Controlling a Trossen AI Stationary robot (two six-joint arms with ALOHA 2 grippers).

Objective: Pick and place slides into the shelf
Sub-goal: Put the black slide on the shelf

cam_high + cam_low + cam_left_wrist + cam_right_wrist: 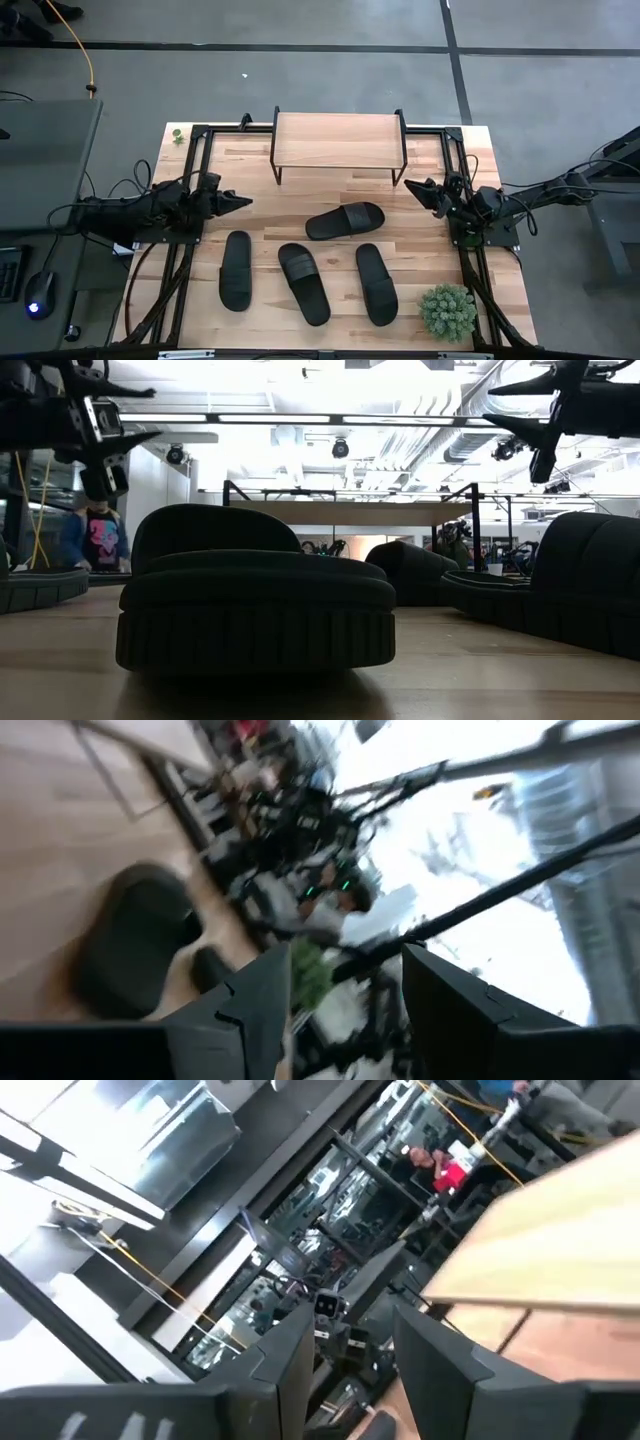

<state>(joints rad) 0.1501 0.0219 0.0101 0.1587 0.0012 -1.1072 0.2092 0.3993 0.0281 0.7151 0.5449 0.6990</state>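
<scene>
The wooden table (330, 240) carries the shelf (338, 140) at its far edge, long side running left to right. Four black slides (301, 270) lie before it: three lengthwise front-to-back, one (345, 220) slanted nearly crosswise. Left gripper (243, 202) and right gripper (410, 184) hover at opposite sides, jaws parted, empty.

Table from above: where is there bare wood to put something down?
Bare wood lies between the shelf and the angled slide, and along both side edges below the left gripper and right gripper. The front is crowded: three slides side by side, plus a small plant.
</scene>
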